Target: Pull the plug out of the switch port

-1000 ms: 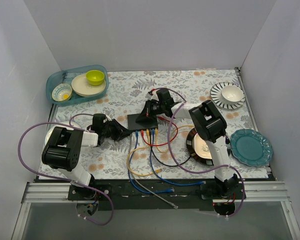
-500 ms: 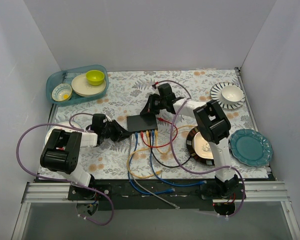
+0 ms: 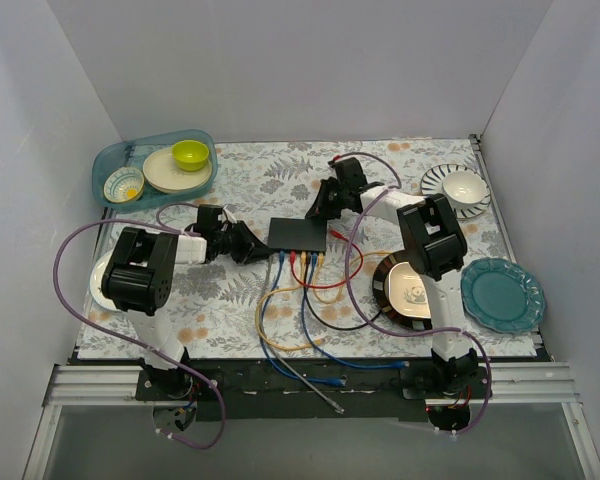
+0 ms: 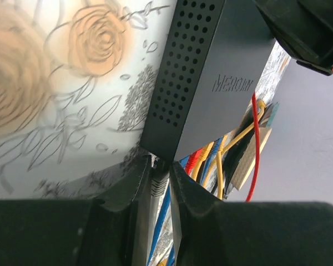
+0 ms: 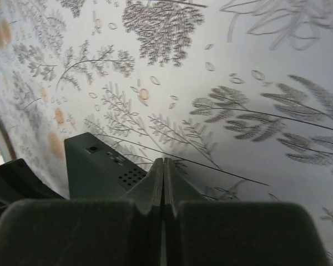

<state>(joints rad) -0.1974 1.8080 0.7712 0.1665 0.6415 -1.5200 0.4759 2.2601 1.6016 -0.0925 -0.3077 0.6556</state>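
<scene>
The switch [image 3: 298, 234] is a flat black box at mid-table, with several coloured cables [image 3: 302, 290] plugged along its near edge. My left gripper [image 3: 259, 247] lies low at the switch's near left corner. In the left wrist view, the left gripper [image 4: 160, 169] has its jaws closed on a grey ribbed plug [image 4: 159, 184] in the end port of the switch [image 4: 211, 77], with a blue cable beside it. My right gripper [image 3: 319, 212] is shut and empty at the switch's far right edge. The right wrist view shows the right gripper [image 5: 164, 164] next to the switch's back corner [image 5: 100, 166].
A black-rimmed panda plate [image 3: 388, 288] and a teal plate [image 3: 502, 295] lie at the right. A striped plate with a bowl [image 3: 457, 190] is at the back right. A blue tray [image 3: 155, 165] of dishes is at the back left. A white plate [image 3: 100, 278] lies under the left arm.
The switch has shifted a little back and to the right. Both grippers moved with it: the left gripper went right and back, and the right gripper drew back to the switch's far edge.
</scene>
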